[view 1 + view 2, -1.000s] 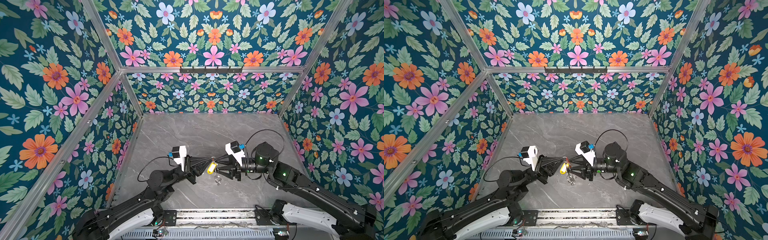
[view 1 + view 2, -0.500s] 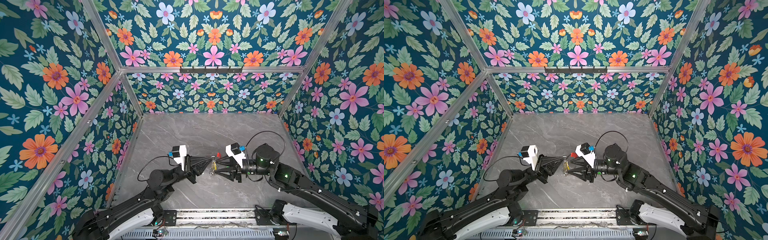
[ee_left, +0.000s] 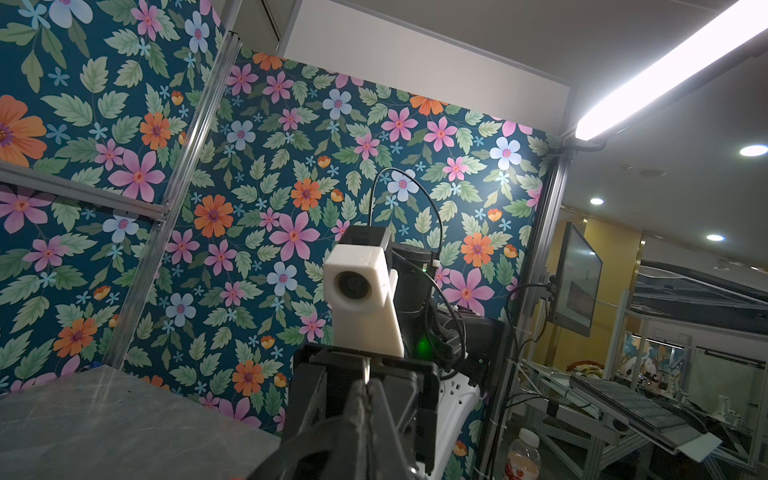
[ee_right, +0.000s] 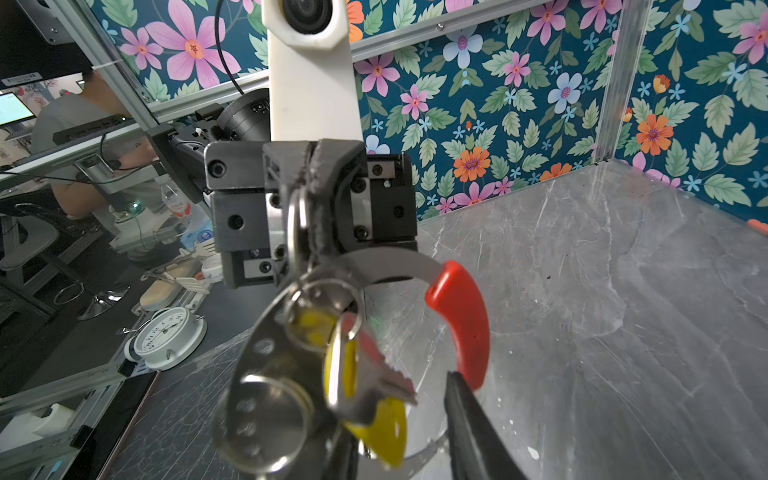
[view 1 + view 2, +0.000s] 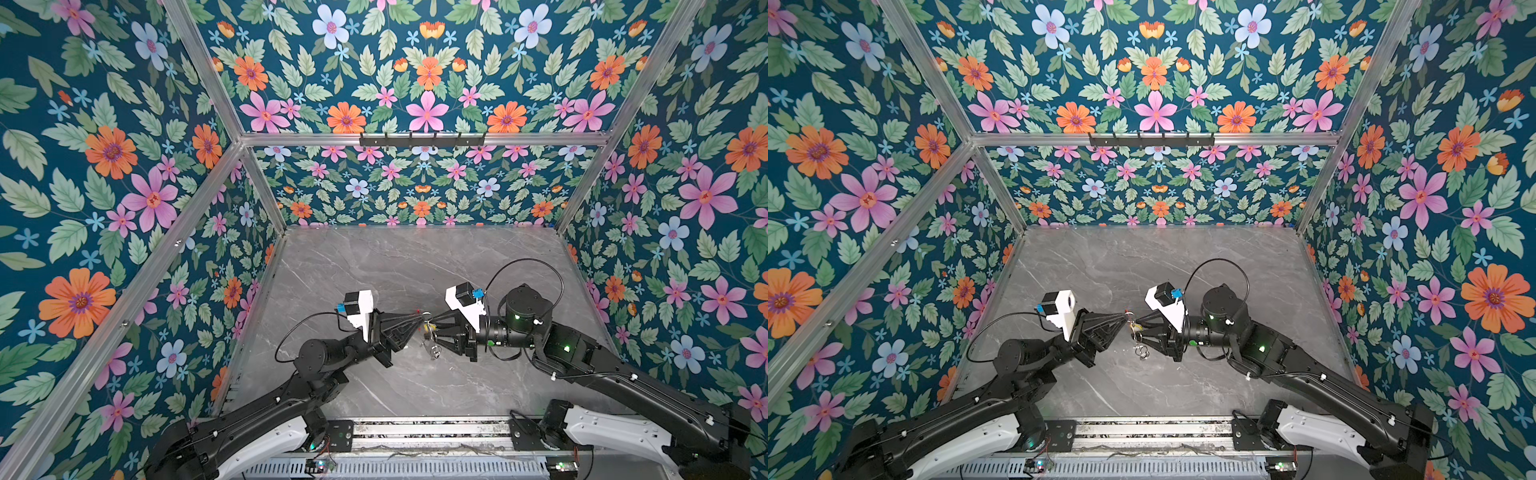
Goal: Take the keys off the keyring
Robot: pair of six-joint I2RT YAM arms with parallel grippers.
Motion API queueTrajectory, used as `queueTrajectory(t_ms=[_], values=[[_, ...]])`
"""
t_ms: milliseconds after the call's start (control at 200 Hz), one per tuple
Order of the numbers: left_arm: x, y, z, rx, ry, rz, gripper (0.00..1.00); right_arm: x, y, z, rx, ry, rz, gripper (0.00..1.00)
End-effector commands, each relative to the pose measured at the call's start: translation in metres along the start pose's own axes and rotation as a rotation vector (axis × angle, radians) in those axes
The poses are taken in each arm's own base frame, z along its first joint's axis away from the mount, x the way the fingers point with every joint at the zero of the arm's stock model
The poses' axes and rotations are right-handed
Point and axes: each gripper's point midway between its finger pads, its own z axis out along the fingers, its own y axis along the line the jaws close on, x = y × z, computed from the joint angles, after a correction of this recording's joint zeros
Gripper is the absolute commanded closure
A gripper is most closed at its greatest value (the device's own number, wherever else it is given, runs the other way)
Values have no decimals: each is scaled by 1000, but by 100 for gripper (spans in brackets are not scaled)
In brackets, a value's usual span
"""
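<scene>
Both grippers meet in mid-air over the front middle of the table. My left gripper (image 5: 419, 322) (image 5: 1127, 318) (image 3: 365, 395) is shut on the rim of the keyring (image 4: 399, 266), a grey hoop with a red arc (image 4: 459, 316). In the right wrist view, silver split rings, a perforated silver fob (image 4: 266, 399) and the keys hang from the hoop. One key carries a yellow tag (image 4: 382, 432) (image 5: 432, 326). My right gripper (image 5: 430, 332) (image 5: 1139, 332) (image 4: 407, 440) is open with its fingers (image 4: 469, 415) either side of that tag; a gap shows on one side.
Flowered walls close in the grey marble table (image 5: 415, 266) on three sides. A black hook rail (image 5: 419, 139) runs along the back wall. A small silver ring cluster (image 5: 434, 351) dangles well above the tabletop under the grippers.
My right gripper has moved left up to the keyring, and its jaws have narrowed around the yellow-tagged key. The left gripper has held still, shut on the hoop.
</scene>
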Motion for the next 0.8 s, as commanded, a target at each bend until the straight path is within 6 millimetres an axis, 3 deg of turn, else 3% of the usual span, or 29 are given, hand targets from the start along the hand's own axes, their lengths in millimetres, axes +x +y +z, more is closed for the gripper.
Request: queueTrajectory(t_ms=[0,85,255,370,795], values=[[-4,-4,1,19,-14,18,100,-8,3,-2,-9,-25,-33,63],[-2,-3,1,16,-8,13,100,-10,4,-2,-12,-27,-39,64],[1,1,-1,1,-6,17,100,-5,2,-1,-3,-8,-41,88],[4,6,-3,-12,4,16,100,2,-3,2,13,14,-35,96],[-2,12,-11,29,-9,-7,100,17,-10,1,41,102,-44,100]])
